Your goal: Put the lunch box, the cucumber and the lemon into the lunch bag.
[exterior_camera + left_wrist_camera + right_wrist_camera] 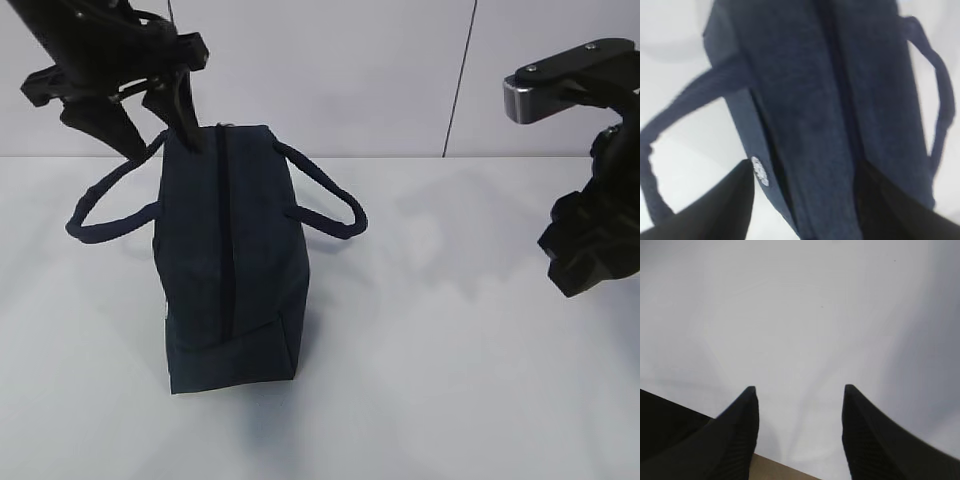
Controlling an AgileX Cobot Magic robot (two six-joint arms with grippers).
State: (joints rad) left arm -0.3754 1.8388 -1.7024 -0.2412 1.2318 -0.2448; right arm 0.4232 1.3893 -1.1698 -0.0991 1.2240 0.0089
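— Two handles (320,195) flop out to either side of the lunch bag (225,270), which stands on the white table (450,360) left of centre, its zipper (228,240) running along the top from the far end towards the camera.

— Is the zipper closed?

— It looks closed along the whole length that shows. From the left wrist view the seam (840,100) is a dark line down the middle of the fabric, blurred, with a small white patch (759,171) on the bag's side.

— Where is the left gripper (150,125)?

— Above the far end of the bag, fingers pointing down. Its jaws stand apart, one finger (725,205) off the bag's side and the other over the top panel. Nothing sits between them but the bag below; I cannot tell whether a tip touches the fabric.

— And the right gripper (800,395)?

— Well apart from the bag, at the right edge of the exterior view. Its jaws are spread too, holding nothing, with only bare table between the two dark fingers (740,435).

— The box, cucumber and lemon?

— None shows in any view.
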